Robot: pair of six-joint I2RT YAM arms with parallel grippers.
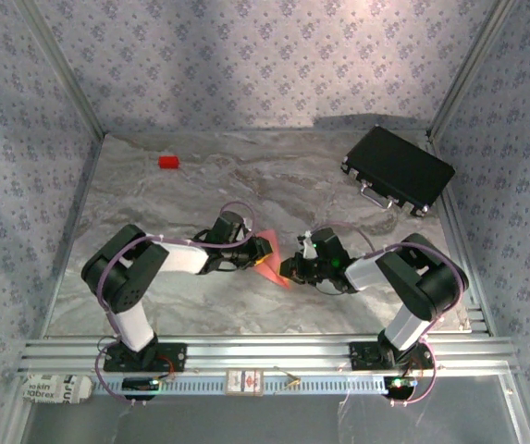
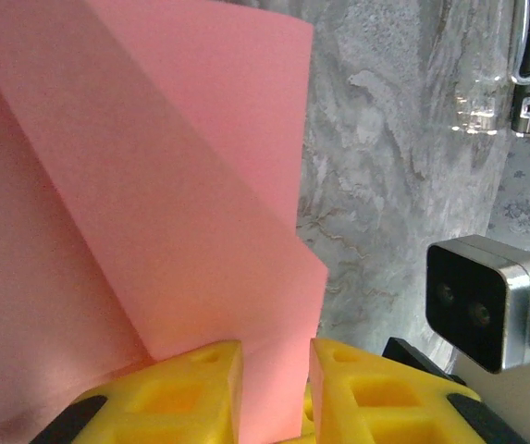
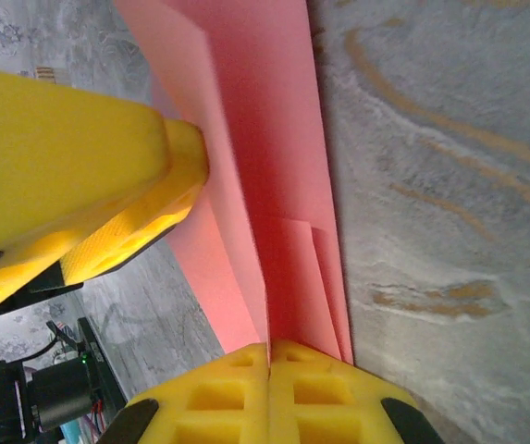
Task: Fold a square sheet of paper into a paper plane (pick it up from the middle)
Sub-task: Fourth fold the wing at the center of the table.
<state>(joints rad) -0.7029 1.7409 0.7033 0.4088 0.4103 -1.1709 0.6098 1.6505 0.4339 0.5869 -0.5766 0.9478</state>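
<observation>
The square sheet of paper [image 1: 273, 269] is salmon-pink and folded into a creased, pointed paper plane shape, held between both arms at the table's middle. My right gripper [image 3: 270, 351] is shut on its centre fold, with layered flaps [image 3: 315, 277] running away from the fingers. My left gripper [image 2: 274, 356] stands on the paper's other side. Its yellow jaws are apart by a narrow gap, and the pink sheet [image 2: 154, 185] shows through that gap. In the top view the left gripper [image 1: 266, 252] and right gripper [image 1: 289, 269] nearly touch.
A small red block [image 1: 168, 162] lies at the back left of the marble table [image 1: 200, 194]. A black rectangular case [image 1: 397, 169] sits at the back right. Patterned walls and metal posts bound the table. The right arm's wrist camera [image 2: 473, 301] is close beside my left fingers.
</observation>
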